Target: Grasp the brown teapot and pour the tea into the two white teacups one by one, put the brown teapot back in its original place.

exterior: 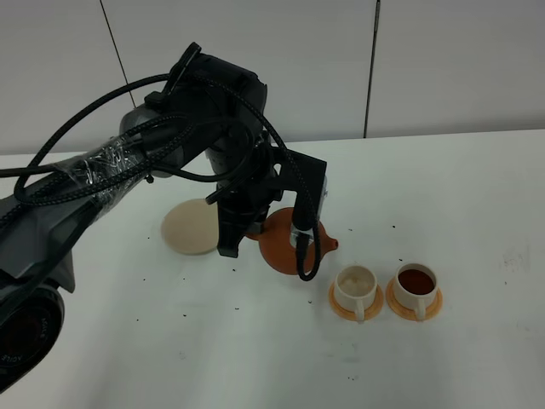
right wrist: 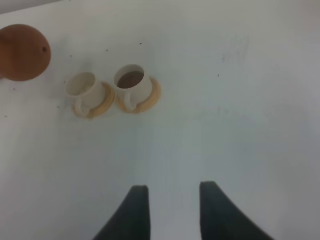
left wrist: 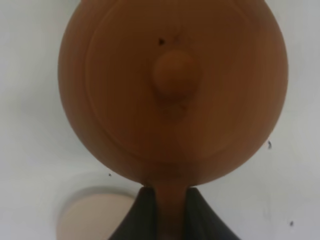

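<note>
My left gripper (left wrist: 171, 199) is shut on the straight handle of the brown teapot (exterior: 285, 243), which sits level with its lid knob (left wrist: 175, 80) up. The pot is between the cream coaster (exterior: 192, 227) and the two white teacups, its spout (exterior: 332, 244) toward them. The nearer teacup (exterior: 355, 285) looks pale inside; the farther one (exterior: 416, 284) holds dark tea. Each stands on an orange saucer. The right wrist view shows the teapot (right wrist: 22, 52), both cups (right wrist: 82, 85) (right wrist: 132, 80), and my right gripper (right wrist: 174, 192) open over bare table.
The white table (exterior: 443, 196) carries scattered dark specks. The left arm with its black cables (exterior: 128, 162) reaches in from the left and hides part of the pot. A grey panelled wall (exterior: 426, 60) stands behind the table.
</note>
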`<control>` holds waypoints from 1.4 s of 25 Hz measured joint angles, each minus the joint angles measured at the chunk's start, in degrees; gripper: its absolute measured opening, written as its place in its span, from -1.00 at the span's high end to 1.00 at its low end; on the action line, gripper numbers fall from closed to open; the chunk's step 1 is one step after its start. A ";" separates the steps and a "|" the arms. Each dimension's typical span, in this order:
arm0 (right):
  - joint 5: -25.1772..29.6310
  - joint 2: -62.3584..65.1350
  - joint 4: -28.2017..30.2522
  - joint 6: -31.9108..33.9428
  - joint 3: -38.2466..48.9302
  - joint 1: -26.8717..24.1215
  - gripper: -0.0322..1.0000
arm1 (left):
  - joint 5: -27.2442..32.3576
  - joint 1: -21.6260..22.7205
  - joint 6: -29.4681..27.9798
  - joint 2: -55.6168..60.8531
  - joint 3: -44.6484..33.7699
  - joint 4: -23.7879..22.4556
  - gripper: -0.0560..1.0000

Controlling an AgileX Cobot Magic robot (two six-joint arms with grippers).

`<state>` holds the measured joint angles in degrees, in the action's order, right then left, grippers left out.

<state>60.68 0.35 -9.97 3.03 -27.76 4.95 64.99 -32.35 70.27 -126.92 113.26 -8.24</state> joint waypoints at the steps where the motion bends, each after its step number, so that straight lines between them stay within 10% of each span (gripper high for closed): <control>1: 0.00 0.00 0.00 0.00 0.00 0.00 0.47 | -0.61 -0.26 0.00 0.00 0.00 -0.07 0.58; 35: 0.00 0.00 0.00 0.00 0.00 0.00 0.47 | -2.88 -4.96 0.00 -2.73 -0.32 -9.99 0.58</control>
<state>60.68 0.35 -9.97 3.03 -27.76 4.95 62.11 -37.31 70.28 -129.65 112.94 -18.23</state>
